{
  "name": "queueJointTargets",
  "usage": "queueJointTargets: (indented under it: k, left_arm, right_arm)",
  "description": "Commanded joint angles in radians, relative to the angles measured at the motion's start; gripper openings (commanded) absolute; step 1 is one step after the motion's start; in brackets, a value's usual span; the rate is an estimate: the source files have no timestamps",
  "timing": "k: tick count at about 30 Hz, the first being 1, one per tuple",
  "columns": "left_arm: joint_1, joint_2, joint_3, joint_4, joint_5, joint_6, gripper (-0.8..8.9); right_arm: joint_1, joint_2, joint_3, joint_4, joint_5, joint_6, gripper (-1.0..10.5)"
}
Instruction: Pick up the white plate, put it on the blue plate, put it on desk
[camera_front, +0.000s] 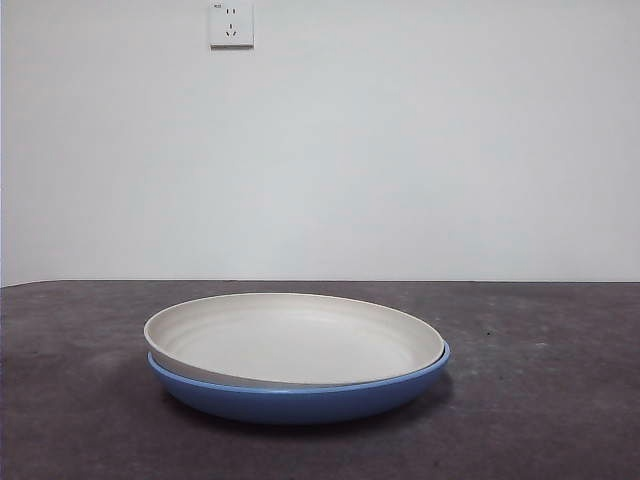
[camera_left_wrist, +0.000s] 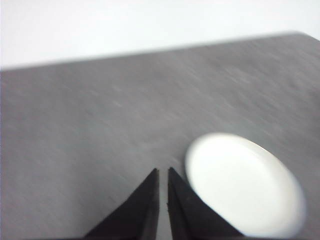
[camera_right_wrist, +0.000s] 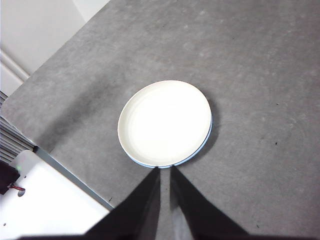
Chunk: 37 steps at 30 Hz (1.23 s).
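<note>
The white plate (camera_front: 290, 335) rests inside the blue plate (camera_front: 300, 398) on the dark grey desk (camera_front: 560, 400), tilted a little, its left rim raised. The right wrist view shows the white plate (camera_right_wrist: 165, 122) from high above, with a thin blue rim (camera_right_wrist: 207, 135) showing at one side. The left wrist view shows the white plate (camera_left_wrist: 245, 185), blurred. My left gripper (camera_left_wrist: 162, 172) is shut and empty, above the desk beside the plates. My right gripper (camera_right_wrist: 165, 170) is shut and empty, high above the plates. Neither gripper shows in the front view.
A white wall with a socket (camera_front: 231, 24) stands behind the desk. In the right wrist view the desk's edge (camera_right_wrist: 65, 170) and a white base part (camera_right_wrist: 45, 205) lie to one side.
</note>
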Motion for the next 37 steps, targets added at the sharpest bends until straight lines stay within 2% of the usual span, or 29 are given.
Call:
queueJointTargets:
  k: [1, 4, 10, 13, 20, 28, 32, 37]
  left_arm:
    - [0.044, -0.059, -0.189, 0.245, 0.000, -0.034, 0.28]
    - [0.056, -0.121, -0.359, 0.407, 0.001, -0.124, 0.28]
    - [0.056, -0.200, -0.624, 0.678, 0.000, -0.132, 0.28]
    - [0.056, -0.228, -0.705, 0.731, -0.007, -0.133, 0.28]
    - [0.054, -0.270, -0.797, 0.734, -0.180, -0.190, 0.28]
    - [0.023, -0.296, -0.813, 0.652, -0.364, -0.179, 0.28]
    - [0.000, -0.321, -0.813, 0.582, -0.371, -0.135, 0.28]
    - [-0.014, -0.350, -0.813, 0.586, -0.371, -0.124, 0.28]
  right_arm:
    - [0.008, 0.006, 0.017, 0.010, 0.001, -0.002, 0.3]
    - [0.008, 0.006, 0.017, 0.011, 0.002, -0.002, 0.3]
    - [0.008, 0.006, 0.017, 0.011, 0.002, -0.002, 0.3]
    - [0.008, 0.006, 0.017, 0.011, 0.002, -0.002, 0.3]
    - [0.008, 0.006, 0.017, 0.011, 0.002, -0.002, 0.3]
    - [0.008, 0.006, 0.017, 0.011, 0.002, -0.002, 0.3]
    - [0.008, 0.006, 0.017, 0.011, 0.002, -0.002, 0.3]
    - [0.008, 0.006, 0.017, 0.011, 0.002, -0.002, 0.3]
